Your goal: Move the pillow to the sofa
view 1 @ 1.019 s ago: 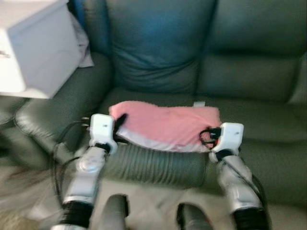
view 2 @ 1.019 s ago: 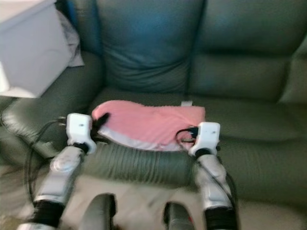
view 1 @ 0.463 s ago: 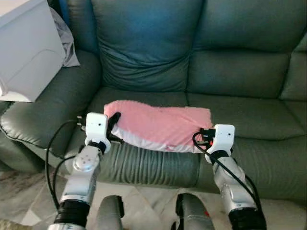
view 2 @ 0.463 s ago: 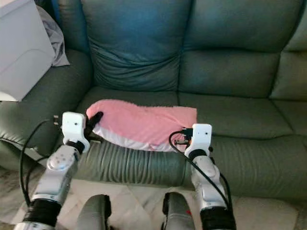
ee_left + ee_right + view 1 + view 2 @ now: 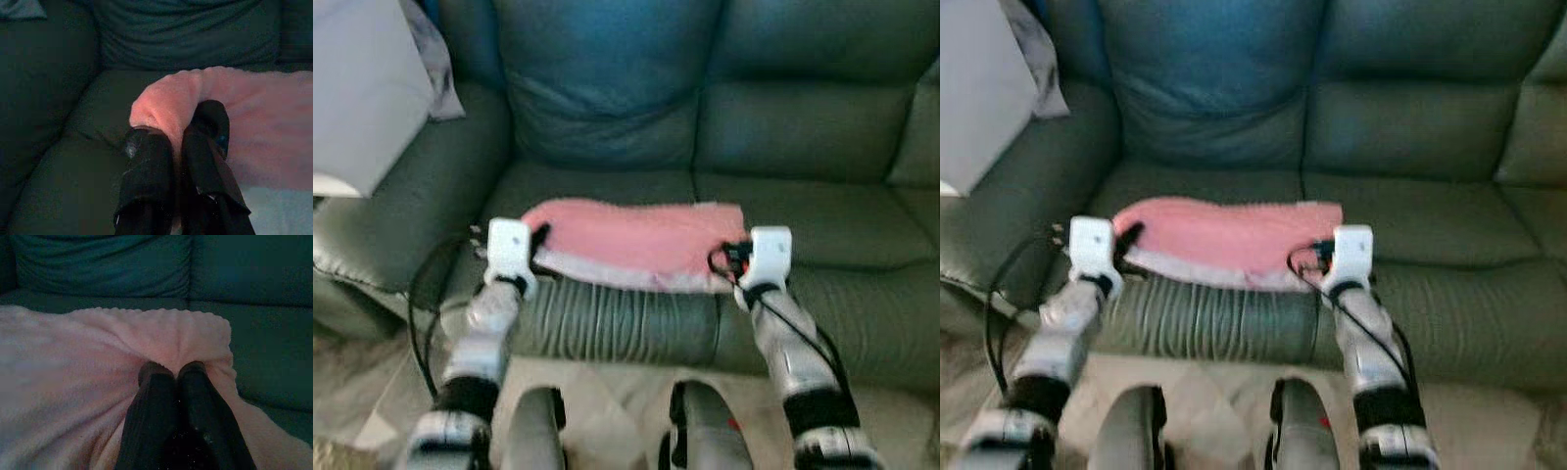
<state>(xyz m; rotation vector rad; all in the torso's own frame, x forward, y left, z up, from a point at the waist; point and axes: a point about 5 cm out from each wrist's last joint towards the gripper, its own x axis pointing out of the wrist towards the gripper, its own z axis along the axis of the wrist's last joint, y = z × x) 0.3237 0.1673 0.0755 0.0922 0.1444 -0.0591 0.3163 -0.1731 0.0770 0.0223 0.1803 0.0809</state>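
A pink fluffy pillow [image 5: 641, 240] with a white underside stretches across the front of the dark green leather sofa's seat [image 5: 607, 323], over the left cushion. My left gripper [image 5: 178, 134] is shut on the pillow's left corner, with pink fabric pinched between its black fingers [image 5: 146, 171]. At the other end my right gripper [image 5: 172, 371] is shut on the pillow's right corner, its fingers [image 5: 154, 401] pressed together in the fabric. Both wrists [image 5: 509, 250] sit just in front of the seat edge.
A white box-like piece of furniture [image 5: 357, 98] stands over the sofa's left armrest, with a grey cloth [image 5: 435, 69] behind it. The right seat cushion [image 5: 822, 220] is bare. Pale tiled floor [image 5: 607, 392] lies between my legs and the sofa.
The view has shifted and tilted as my body moved. The pillow now looks flatter and lower over the seat, still pinched at both corners.
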